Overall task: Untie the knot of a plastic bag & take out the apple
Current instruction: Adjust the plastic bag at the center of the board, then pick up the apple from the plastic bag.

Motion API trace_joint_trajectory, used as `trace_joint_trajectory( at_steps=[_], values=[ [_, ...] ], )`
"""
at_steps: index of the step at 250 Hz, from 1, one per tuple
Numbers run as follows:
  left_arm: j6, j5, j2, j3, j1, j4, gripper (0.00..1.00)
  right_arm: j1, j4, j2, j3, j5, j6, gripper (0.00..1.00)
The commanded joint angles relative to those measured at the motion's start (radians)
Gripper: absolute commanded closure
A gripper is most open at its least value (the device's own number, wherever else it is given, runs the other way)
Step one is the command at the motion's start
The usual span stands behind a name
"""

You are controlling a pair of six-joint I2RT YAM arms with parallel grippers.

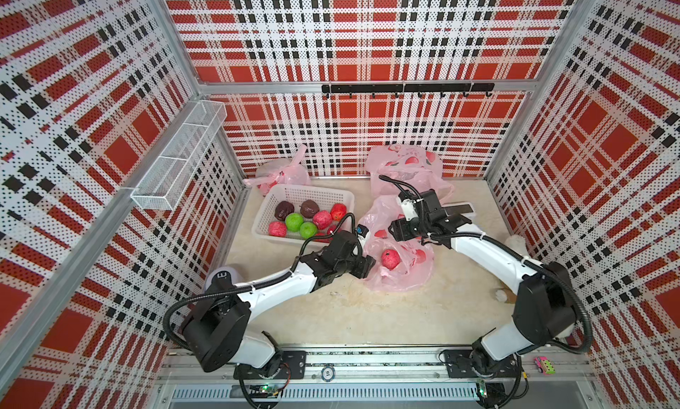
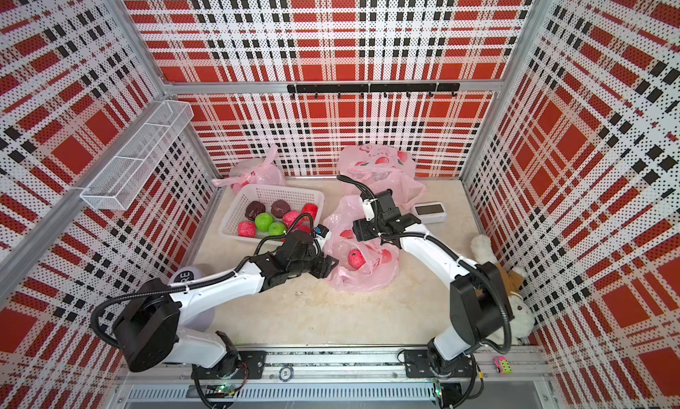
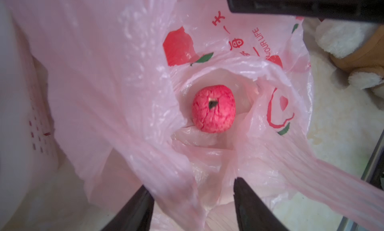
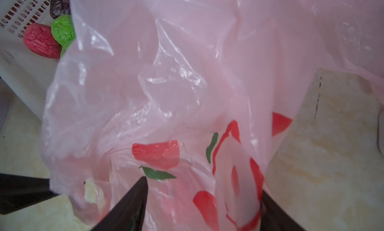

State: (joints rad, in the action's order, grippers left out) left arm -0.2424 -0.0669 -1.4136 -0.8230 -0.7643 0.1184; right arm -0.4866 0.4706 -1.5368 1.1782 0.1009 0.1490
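A pink plastic bag (image 1: 401, 278) (image 2: 368, 280) lies mid-table with its mouth gaping; the knot is out of view. The apple (image 1: 390, 259) (image 2: 356, 259) (image 3: 214, 108), pink-red and wrinkled, rests on the bag's bottom. My left gripper (image 1: 369, 265) (image 2: 331, 265) (image 3: 191, 183) is at the bag's left rim, jaws apart, with a loose strip of the bag (image 3: 124, 74) draped across the gap. At the bag's far side, my right gripper (image 1: 395, 237) (image 2: 358, 232) (image 4: 203, 182) stands open, with the bag's film (image 4: 166, 74) slack between its fingers.
A white basket (image 1: 290, 193) with several red, green and dark fruits stands left of the bag. Two more pink bags (image 1: 404, 164) (image 1: 279, 173) lie by the back wall. A small white device (image 2: 428, 210) and a plush toy (image 2: 515, 296) are at the right.
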Motion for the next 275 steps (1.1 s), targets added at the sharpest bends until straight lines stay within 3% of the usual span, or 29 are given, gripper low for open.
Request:
trace_joint_trajectory(
  at_steps=[1, 50, 121, 193, 275],
  values=[
    [0.019, 0.053, 0.049, -0.02, -0.033, 0.059, 0.37, -0.001, 0.019, 0.053, -0.078, -0.006, 0.059, 0.26],
    [0.067, 0.139, -0.003, -0.106, -0.096, 0.078, 0.4, -0.001, 0.056, 0.1, -0.139, -0.032, 0.091, 0.25],
    [0.107, 0.037, -0.204, -0.238, -0.114, 0.076, 0.48, 0.0, 0.032, 0.121, -0.203, -0.073, 0.097, 0.32],
    [0.075, -0.044, -0.377, -0.281, -0.103, -0.003, 0.24, 0.036, -0.091, 0.014, -0.27, -0.056, 0.106, 0.45],
    [0.038, -0.083, -0.469, -0.305, -0.072, -0.104, 0.17, 0.042, -0.215, -0.12, -0.305, -0.014, 0.105, 0.53]
  ],
)
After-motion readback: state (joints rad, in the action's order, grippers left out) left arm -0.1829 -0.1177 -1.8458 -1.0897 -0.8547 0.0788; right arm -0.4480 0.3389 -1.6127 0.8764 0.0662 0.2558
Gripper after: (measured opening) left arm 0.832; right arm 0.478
